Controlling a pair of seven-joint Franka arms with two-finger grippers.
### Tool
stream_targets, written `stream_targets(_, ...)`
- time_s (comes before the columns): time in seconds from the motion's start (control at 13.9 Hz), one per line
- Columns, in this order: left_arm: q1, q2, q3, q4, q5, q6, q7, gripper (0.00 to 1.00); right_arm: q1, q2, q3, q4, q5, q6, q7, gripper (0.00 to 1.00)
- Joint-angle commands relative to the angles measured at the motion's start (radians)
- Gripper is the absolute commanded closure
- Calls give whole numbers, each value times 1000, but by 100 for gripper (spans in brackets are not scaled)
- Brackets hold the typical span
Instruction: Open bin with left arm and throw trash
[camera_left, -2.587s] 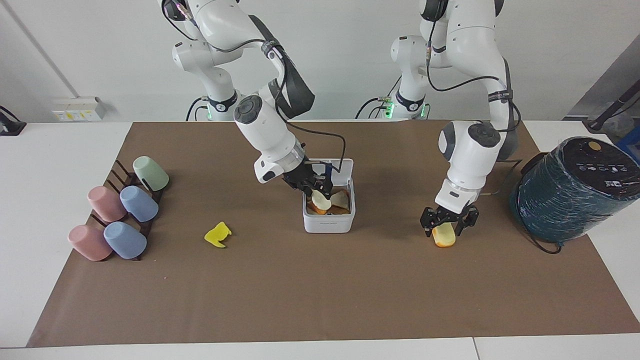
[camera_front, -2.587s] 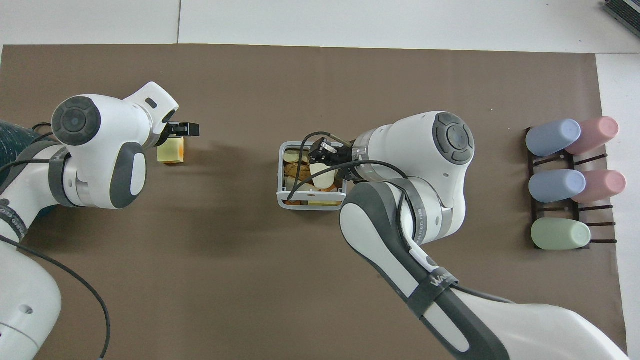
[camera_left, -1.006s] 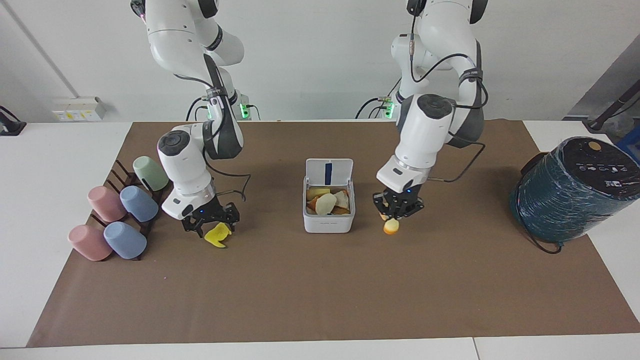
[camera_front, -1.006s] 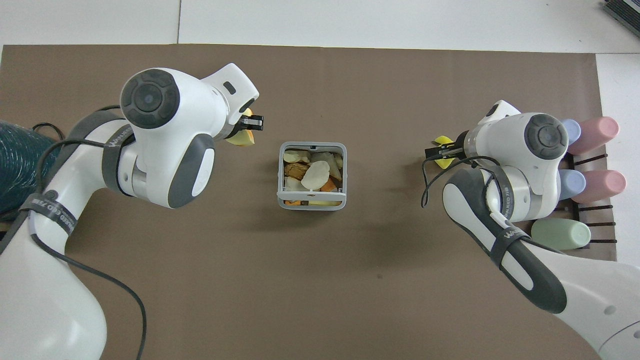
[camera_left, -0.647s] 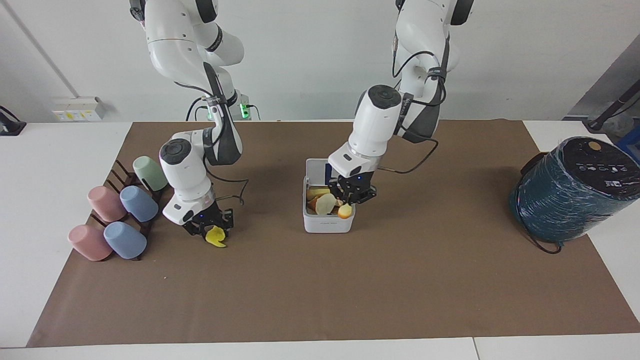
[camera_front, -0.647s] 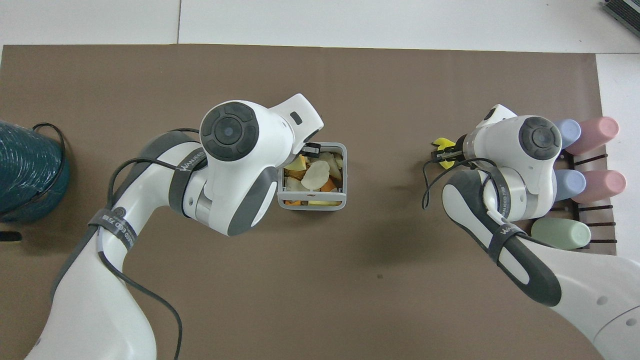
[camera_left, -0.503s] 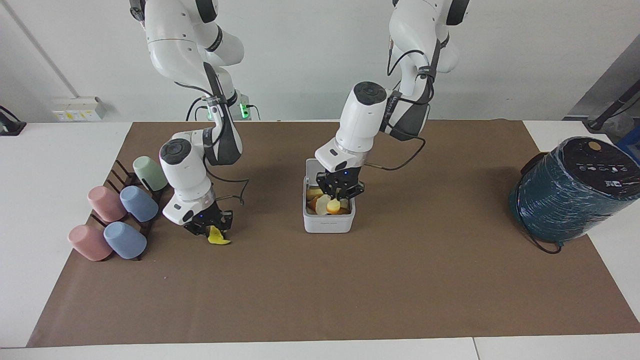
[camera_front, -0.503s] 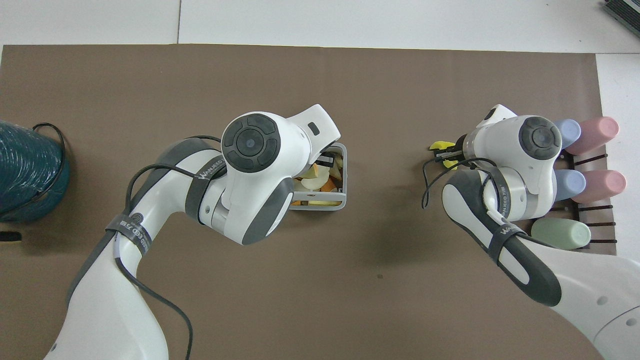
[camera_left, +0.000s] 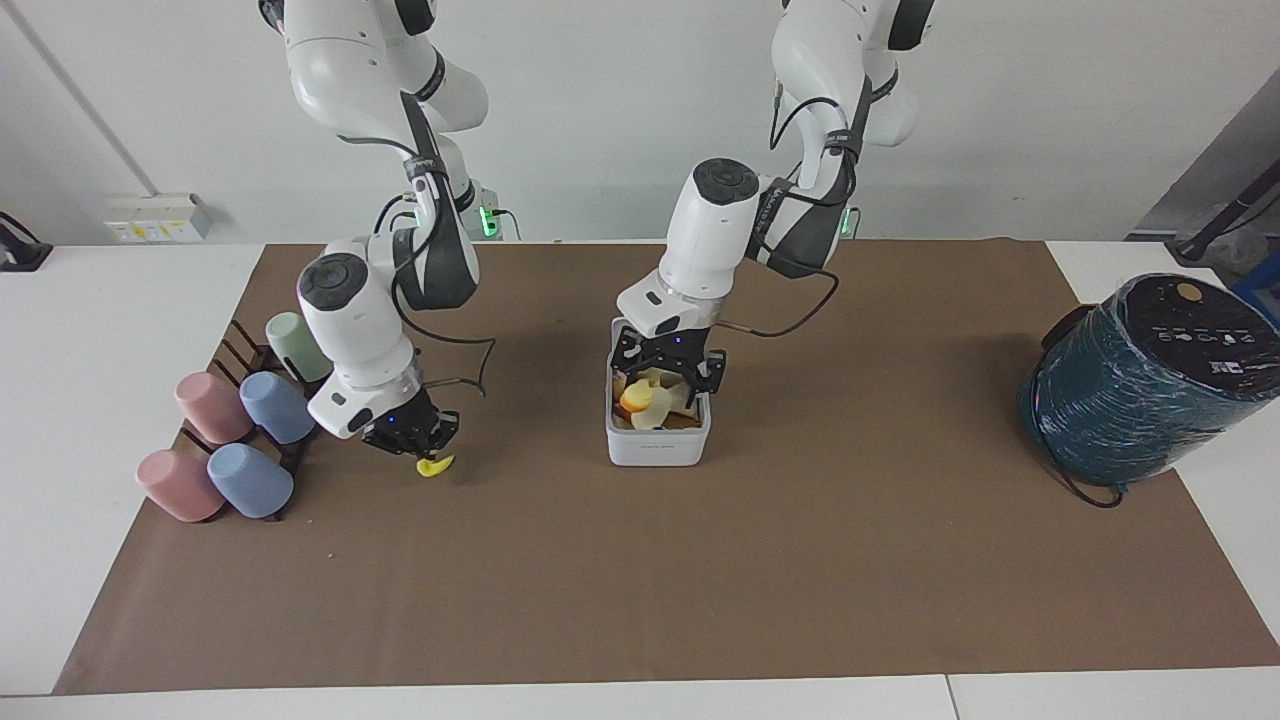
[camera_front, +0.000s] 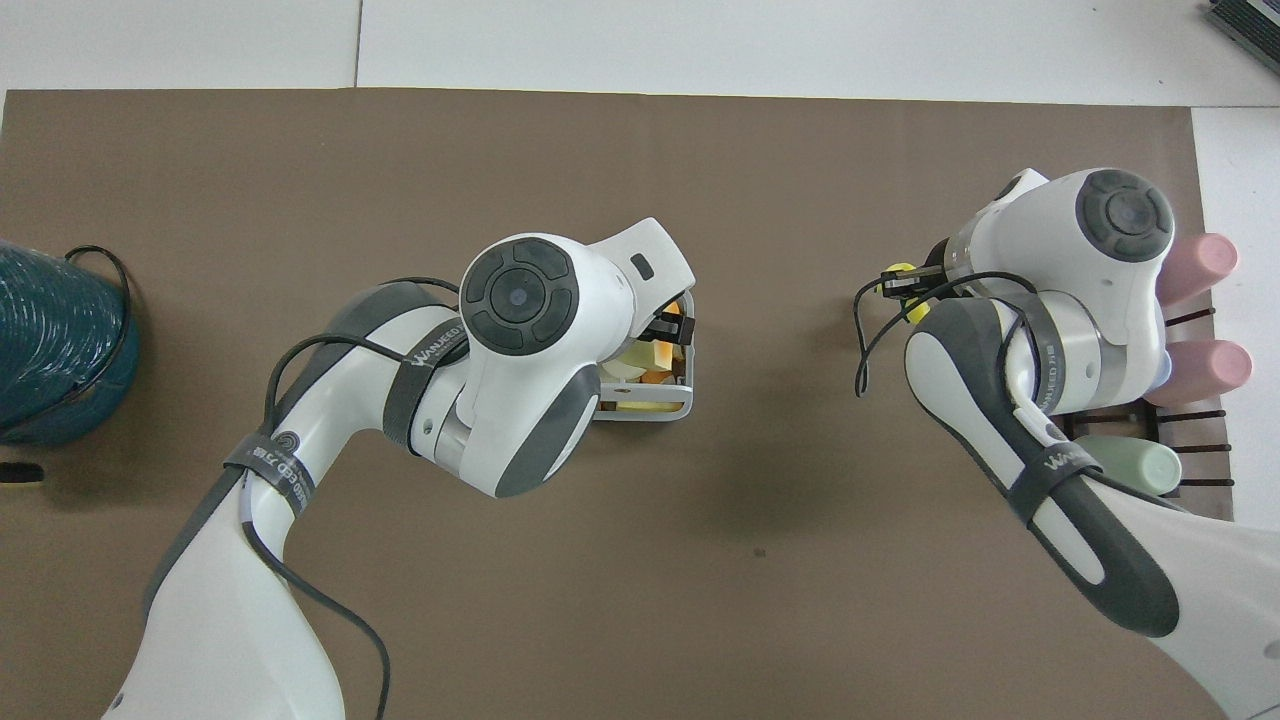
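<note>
Now: left gripper (camera_left: 666, 372) over the open bin (camera_left: 657, 445), fingers spread apart. Yellow-orange block (camera_left: 636, 398) sits just below them on the heap, seemingly released. Right gripper (camera_left: 410, 434) fingers clamped on the bright yellow scrap (camera_left: 436, 466), lifted just clear of the brown mat (camera_left: 640, 590) beside the cup rack (camera_left: 262, 400).

Step in hand, as I judge it: carry the yellow scrap to the bin. Best if the left arm rises straight up and clears first; then bring the right one in high over the rim, centred, and release low.

Bin lid stands upright at the edge nearer the robots. Contents piled near the rim: cream piece (camera_left: 655, 403), orange and tan scraps. Little room left, so a careless drop may spill.
</note>
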Motion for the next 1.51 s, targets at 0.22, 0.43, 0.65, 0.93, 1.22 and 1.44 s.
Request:
stream_targets(0.22,1,-48,27,6,-10,-126,0,0,-5,-73,78,108,88,-185,163,100)
stream_targets(0.43,62,-96,30,6,-5,-160,12,0,-4,-99,131,112,257,-176,322,100)
stream_targets(0.65,142,-136,32,-40,4,-172,21,0,53,-97,168,101,269,-112,485,100)
stream_targets(0.93,220,-228,36,-163,5,-168,103,0,186,-75,167,66,269,17,665,89)
stream_targets(1.22,259,-362,36,-278,70,-186,126,0,248,-48,167,53,269,32,673,66)
stream_targets(1.44,282,-450,36,-324,114,-261,126,0,248,-51,167,42,269,34,673,42)
